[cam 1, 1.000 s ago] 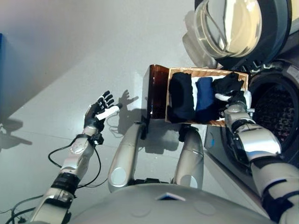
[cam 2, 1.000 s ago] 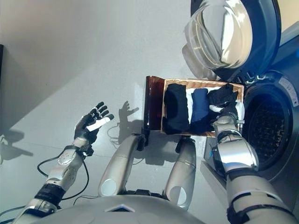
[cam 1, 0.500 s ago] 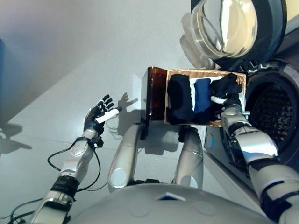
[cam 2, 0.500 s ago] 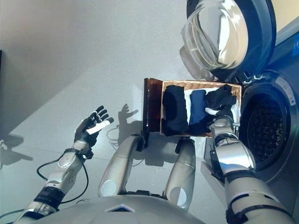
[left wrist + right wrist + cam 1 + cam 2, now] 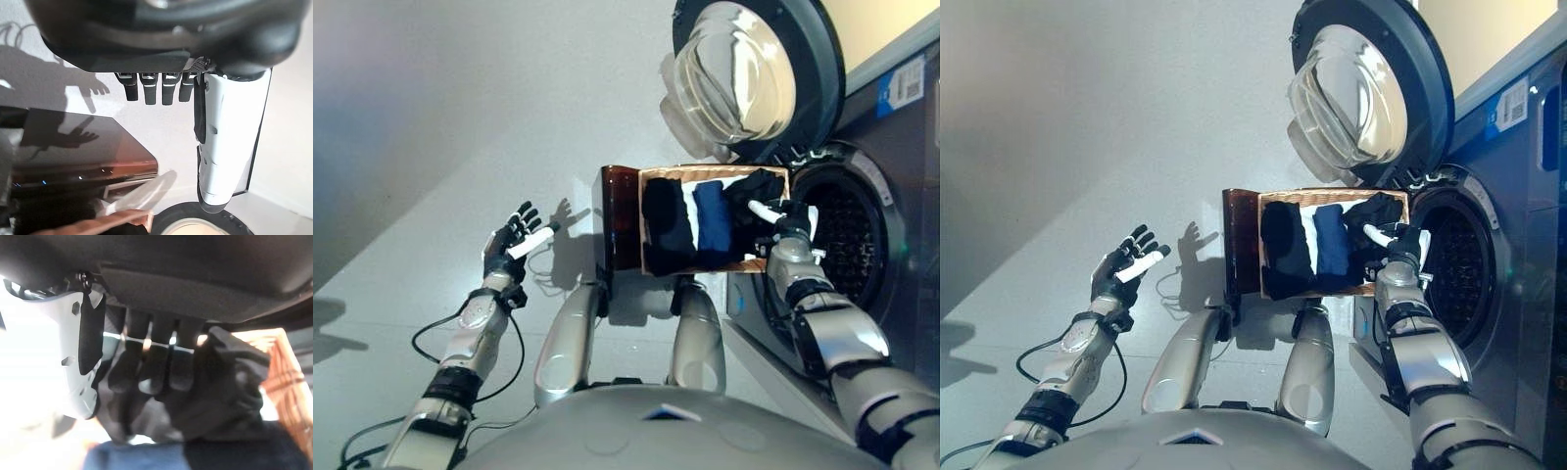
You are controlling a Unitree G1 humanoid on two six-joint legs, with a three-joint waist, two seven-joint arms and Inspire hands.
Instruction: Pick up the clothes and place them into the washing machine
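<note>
A wicker basket stands before the washing machine and holds a black garment, a blue garment and another black garment at its right end. My right hand is at that right end, beside the open drum. In the right wrist view its fingers curl into the bunched black garment, with the white-covered thumb alongside and blue cloth below. My left hand hangs open over the floor, far left of the basket, holding nothing.
The machine's round glass door stands wide open above the basket. A glossy dark brown box adjoins the basket's left side. Grey floor stretches away to the left.
The whole picture has shifted, showing more of the machine. My right hand stays on the black garment at the basket's right end, now bunched higher by the rim. The left hand stays open.
</note>
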